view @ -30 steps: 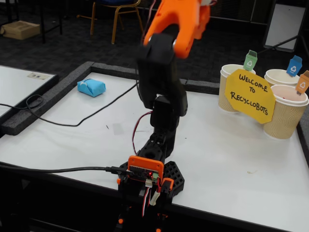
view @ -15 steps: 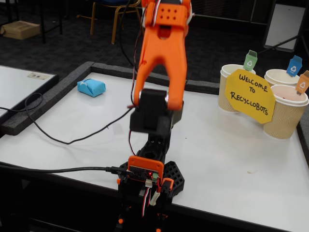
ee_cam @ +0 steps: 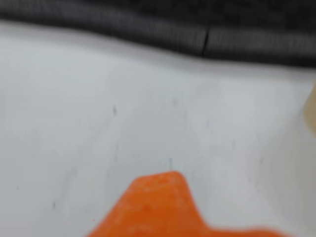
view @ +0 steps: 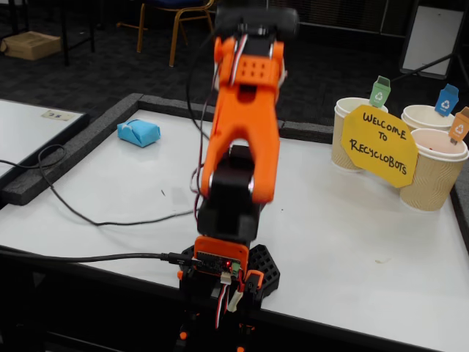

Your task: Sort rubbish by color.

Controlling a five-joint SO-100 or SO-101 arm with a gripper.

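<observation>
While the orange arm (view: 242, 125) stands folded over its base, gripper state cannot be told.
Light blue folded paper bundle (view: 138, 133) lies near the white table's (view: 344, 235) far left corner; yellow sign (view: 379, 144) on beige paper cups (view: 432, 170) at the right edge reads "WELCOME TO RECYCLOBOTS".
</observation>
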